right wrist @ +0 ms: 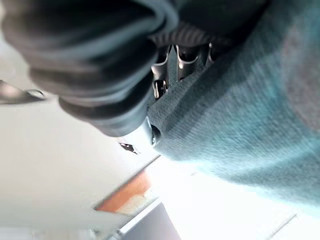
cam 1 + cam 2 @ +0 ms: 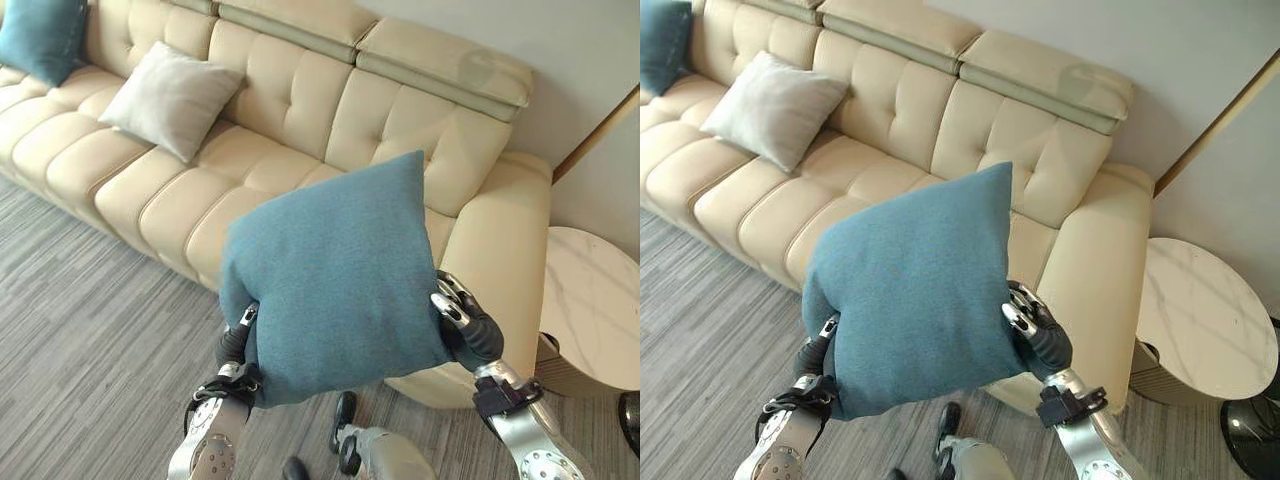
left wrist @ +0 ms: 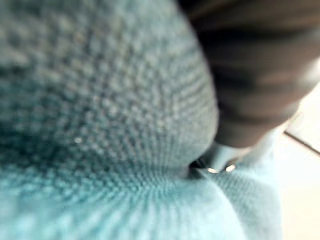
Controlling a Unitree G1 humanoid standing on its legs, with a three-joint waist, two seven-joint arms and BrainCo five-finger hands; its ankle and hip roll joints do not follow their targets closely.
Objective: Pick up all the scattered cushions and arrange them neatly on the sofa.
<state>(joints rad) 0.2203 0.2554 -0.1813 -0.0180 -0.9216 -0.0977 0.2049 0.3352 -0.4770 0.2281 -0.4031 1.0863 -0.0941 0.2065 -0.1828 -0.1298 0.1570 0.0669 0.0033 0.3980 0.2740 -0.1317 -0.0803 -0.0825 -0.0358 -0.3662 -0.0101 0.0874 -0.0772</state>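
- Holding a blue cushion (image 2: 340, 275) up between my two hands, I have it in the air in front of the right end of the cream sofa (image 2: 290, 120), one corner pointing up toward the backrest.
- My left hand (image 2: 236, 340) grips the cushion's lower left edge; its fingers sink into the fabric and I cannot tell how they are curled, though the cloth bulges tightly around them in the left wrist view.
- My right hand (image 2: 462, 318) presses against the cushion's right edge, fingers (image 1: 170, 70) digging into the blue cloth and clamped on it.
- On the sofa seat, a pale grey cushion (image 2: 170, 98) leans tilted against the backrest, well to the left of the one I carry.
- Another blue cushion (image 2: 40, 35) rests at the far left of the sofa, against the backrest.
- The sofa's right armrest (image 2: 505, 230) stands just behind and to the right of my held cushion, and the cushion hides part of the seat beneath it.
- A round marble-topped side table (image 2: 590, 300) sits just beside that armrest, against the wall.
- Grey striped carpet (image 2: 90, 330) covers the floor before the sofa.
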